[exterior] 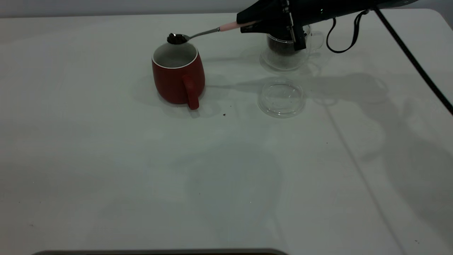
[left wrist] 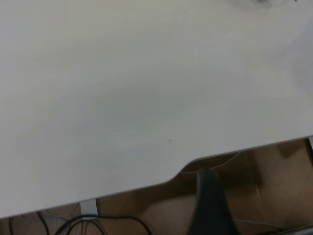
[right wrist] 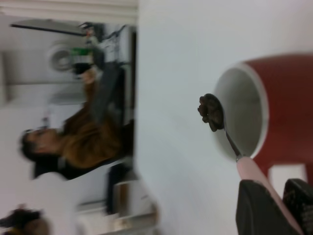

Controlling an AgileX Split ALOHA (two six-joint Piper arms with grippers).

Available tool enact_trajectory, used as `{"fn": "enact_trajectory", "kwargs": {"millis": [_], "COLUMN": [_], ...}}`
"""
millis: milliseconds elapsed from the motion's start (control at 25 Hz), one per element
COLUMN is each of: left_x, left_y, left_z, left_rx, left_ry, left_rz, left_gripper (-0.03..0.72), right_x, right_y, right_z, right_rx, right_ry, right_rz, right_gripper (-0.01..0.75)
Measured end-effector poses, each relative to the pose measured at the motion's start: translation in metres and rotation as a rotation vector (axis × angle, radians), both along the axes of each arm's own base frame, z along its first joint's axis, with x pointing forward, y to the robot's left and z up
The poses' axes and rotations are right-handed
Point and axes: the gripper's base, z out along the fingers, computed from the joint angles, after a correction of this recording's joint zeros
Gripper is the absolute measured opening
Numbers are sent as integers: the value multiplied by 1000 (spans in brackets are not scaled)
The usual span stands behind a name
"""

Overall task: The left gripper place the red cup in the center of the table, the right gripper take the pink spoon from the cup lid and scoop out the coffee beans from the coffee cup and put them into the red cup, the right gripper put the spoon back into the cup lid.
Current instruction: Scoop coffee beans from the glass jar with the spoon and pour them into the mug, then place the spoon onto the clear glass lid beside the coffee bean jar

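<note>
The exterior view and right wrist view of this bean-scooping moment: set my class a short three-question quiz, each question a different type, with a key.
1. True or false: the pink spoon is lying in the cup lid.
2. Multiple choice: where is the spoon's loaded bowl? A) inside the coffee cup B) at the rim of the red cup C) resting on the table
3. Fill in: the spoon carries a heap of ____.

Key
1. False: the right gripper holds it by the handle, and the lid is empty.
2. B.
3. Coffee beans.
</note>
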Motion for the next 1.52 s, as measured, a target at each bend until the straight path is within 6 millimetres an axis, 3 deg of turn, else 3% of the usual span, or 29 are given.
{"fn": "enact_trajectory", "kwargs": {"millis": [200,400,560,720,880,1040,1200,1360,1520], "left_x": [0,0,0,0,0,0,0,0,0], "left_y": [0,0,0,0,0,0,0,0,0], "left_z": [0,0,0,0,0,0,0,0,0], "left_rx": [0,0,0,0,0,0,-3,-2,-2], "left_ry": [0,0,0,0,0,0,1,0,0], "left_rz": [0,0,0,0,0,0,3,2,2], "left_gripper": [588,588,588,588,588,588,588,588,588], "right_x": [5,4,2,-1,-3,-7,-24,-54,-88], "right_y": [4,6,7,4,-15,-37,-57,-83,-108], "right_z": [-3,-1,1,3,13,38,62,50,16], "right_rx": [-103,-144,-125,-82,-71,-150,-146,-120,-121], "right_ry": [-268,-613,-676,-594,-410,-264,-173,-56,49], "right_rz": [36,185,224,223,241,244,191,37,-153], "right_gripper": [111,111,111,111,111,111,111,111,111]}}
